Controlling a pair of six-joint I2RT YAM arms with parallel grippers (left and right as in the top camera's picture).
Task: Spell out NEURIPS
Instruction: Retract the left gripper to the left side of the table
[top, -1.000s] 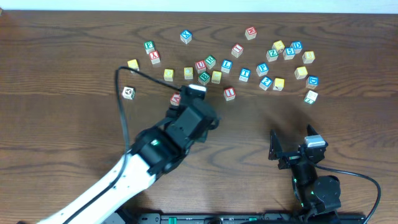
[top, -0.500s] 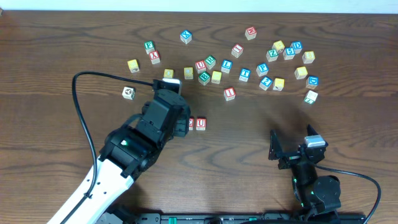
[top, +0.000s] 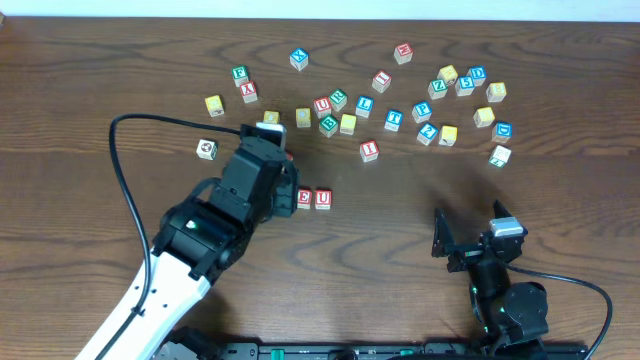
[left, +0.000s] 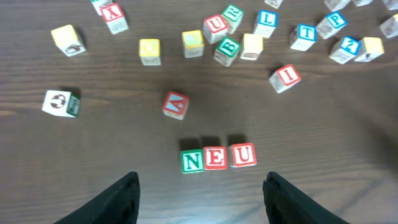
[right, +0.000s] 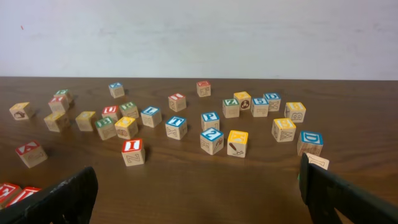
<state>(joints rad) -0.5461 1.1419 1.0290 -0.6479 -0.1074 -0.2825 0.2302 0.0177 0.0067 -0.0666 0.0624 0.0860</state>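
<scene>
Three cubes stand in a row reading N (left: 192, 161), E (left: 215, 158), U (left: 243, 155). From overhead only the E (top: 303, 199) and U (top: 323, 199) show; my left arm covers the N. My left gripper (left: 202, 186) hangs open just short of the row, with nothing between its fingers. A red I cube (left: 285, 77) (top: 369, 150) lies beyond the row to the right, and a blue P cube (left: 334, 20) (top: 421, 111) lies farther back. My right gripper (right: 199, 194) (top: 470, 233) rests open near the front right, far from all cubes.
A red A cube (left: 175, 104) sits just behind the row. Many other letter cubes lie scattered across the back of the table, among them X (top: 248, 92), L (top: 364, 103) and T (top: 394, 119). A black-and-white cube (top: 206, 149) lies alone at the left.
My left arm swung left and drew back, uncovering the E and U cubes on the table. The right arm has not moved.
</scene>
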